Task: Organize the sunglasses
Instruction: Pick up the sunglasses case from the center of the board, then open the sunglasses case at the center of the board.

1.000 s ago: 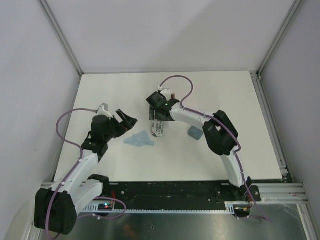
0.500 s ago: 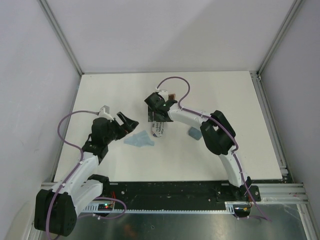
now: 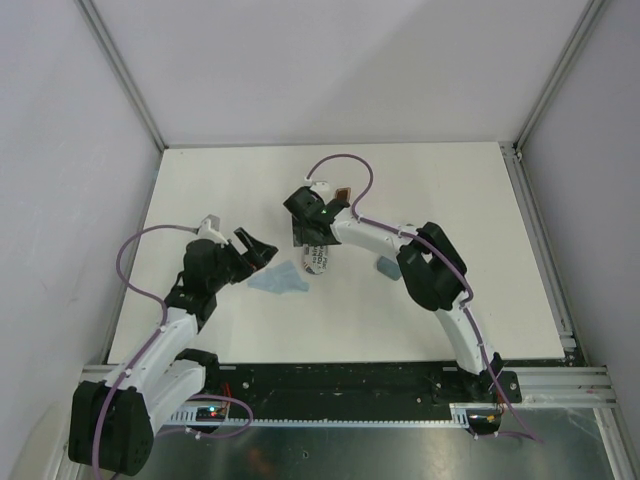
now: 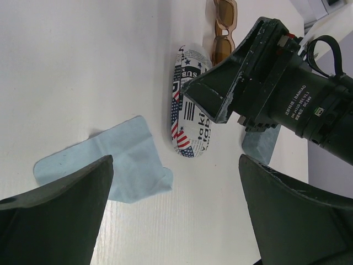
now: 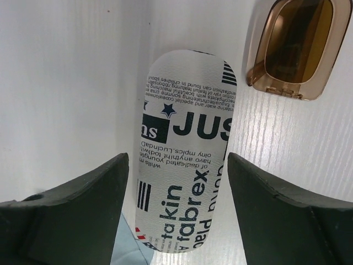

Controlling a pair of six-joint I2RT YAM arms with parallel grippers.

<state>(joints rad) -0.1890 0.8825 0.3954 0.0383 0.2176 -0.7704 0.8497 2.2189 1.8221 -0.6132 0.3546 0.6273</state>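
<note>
- Logged a white table with a faint grain in the close views.
- Noted pale grey walls on three sides, with metal rails at the corners.
- Found one oblong case near mid-table, printed with stars, stripes and black lettering. Lying flat, long axis running near to far. Cannot see inside it.
- Spotted amber sunglasses lying outside the case on the bare table. Just past its far end and a little to the right, with a narrow gap between them in the right wrist view.
- Recorded a light blue cloth spread flat just left of the case's near end, one corner curled up.
- Marked a second pale blue folded piece right of the case, partly tucked under the right arm.
- Saw the left hand spread wide over the cloth's left side, with nothing in it.
- Saw the right hand parted, one finger on each long side of the case. No grip on it visible; cannot tell whether either finger touches it.
</note>
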